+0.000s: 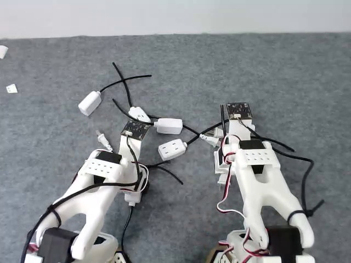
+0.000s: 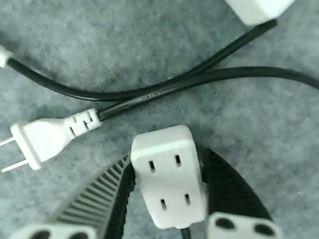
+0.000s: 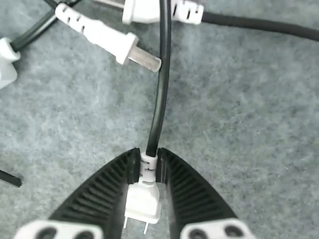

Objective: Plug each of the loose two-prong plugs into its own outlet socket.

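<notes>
- With its fingers at the two long sides of a white socket block (image 2: 169, 184), the left gripper (image 2: 167, 155) is closing on it. The slotted face looks up at the wrist camera. The block's long axis runs in line with the fingers, and its cord leaves at the wrist end.
- The right gripper (image 3: 148, 153) is clamped on a white plug (image 3: 143, 196) at the neck, where the black cord (image 3: 160, 89) begins.
- The plug's prongs point back toward the right wrist, while the cord runs out ahead past the fingertips. Since the prongs face away from the reach, I judge the plug must be turned or regripped before it can meet any slots.
- In the high view the arms stand side by side on the grey carpet (image 1: 274, 71), well apart. A far socket (image 1: 169, 125) and a near socket (image 1: 173, 149) lie between them, somewhat closer to the left arm.
- A loose plug (image 2: 42, 142) lies just beside the left gripper's socket block, with its prongs pointing away from it.
- A second loose plug (image 3: 107, 37) lies ahead of the right gripper, its prong tips right up against the held cord.
</notes>
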Action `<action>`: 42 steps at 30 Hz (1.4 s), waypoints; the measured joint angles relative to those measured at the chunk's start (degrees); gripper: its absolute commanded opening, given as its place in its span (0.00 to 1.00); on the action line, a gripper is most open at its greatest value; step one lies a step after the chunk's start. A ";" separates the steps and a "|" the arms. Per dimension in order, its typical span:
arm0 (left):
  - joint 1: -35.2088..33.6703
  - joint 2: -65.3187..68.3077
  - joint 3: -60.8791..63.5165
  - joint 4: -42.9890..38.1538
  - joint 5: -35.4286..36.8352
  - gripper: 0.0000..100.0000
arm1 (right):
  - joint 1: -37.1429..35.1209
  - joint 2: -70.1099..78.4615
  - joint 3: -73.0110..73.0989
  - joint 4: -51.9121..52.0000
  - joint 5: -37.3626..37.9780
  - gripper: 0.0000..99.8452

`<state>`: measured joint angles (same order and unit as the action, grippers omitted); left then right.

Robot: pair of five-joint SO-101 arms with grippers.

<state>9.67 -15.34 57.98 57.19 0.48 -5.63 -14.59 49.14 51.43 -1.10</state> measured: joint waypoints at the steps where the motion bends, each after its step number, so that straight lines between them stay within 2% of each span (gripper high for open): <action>1: 0.00 0.00 0.00 0.00 0.00 0.20 | 0.00 0.00 0.00 0.00 0.00 0.01; 5: 0.09 0.00 0.44 -0.26 -0.09 0.19 | 0.00 0.00 0.00 -0.09 0.00 0.01; 9: 3.25 -0.35 0.79 0.88 0.88 0.08 | 0.00 0.00 0.00 -1.14 0.00 0.01; 12: 9.32 -0.62 0.79 1.14 5.80 0.02 | 0.09 0.00 0.00 -1.41 0.00 0.01; 15: 15.12 -0.62 0.79 1.23 13.71 0.02 | 1.76 0.00 0.00 -1.41 0.00 0.01; 19: 17.76 0.26 -0.79 0.09 19.69 0.02 | 2.02 0.00 0.00 -1.49 0.00 0.01; 26: 16.09 16.26 -16.26 2.46 31.30 0.02 | 2.02 0.00 0.00 -2.55 0.00 0.01; 30: 16.18 25.93 -27.69 8.88 34.37 0.02 | 2.11 0.00 0.00 -2.55 0.00 0.01; 33: 15.65 30.07 -32.97 10.64 36.31 0.02 | 2.11 0.00 0.00 -2.55 0.00 0.01; 36: 15.12 31.47 -34.90 10.81 36.57 0.05 | 2.20 0.00 0.00 -2.55 0.00 0.01; 42: 14.42 31.30 -35.34 11.25 34.20 0.23 | 2.20 0.00 0.00 -3.08 0.00 0.01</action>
<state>24.09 15.96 22.64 68.44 34.68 -3.43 -14.59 49.14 48.35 -1.10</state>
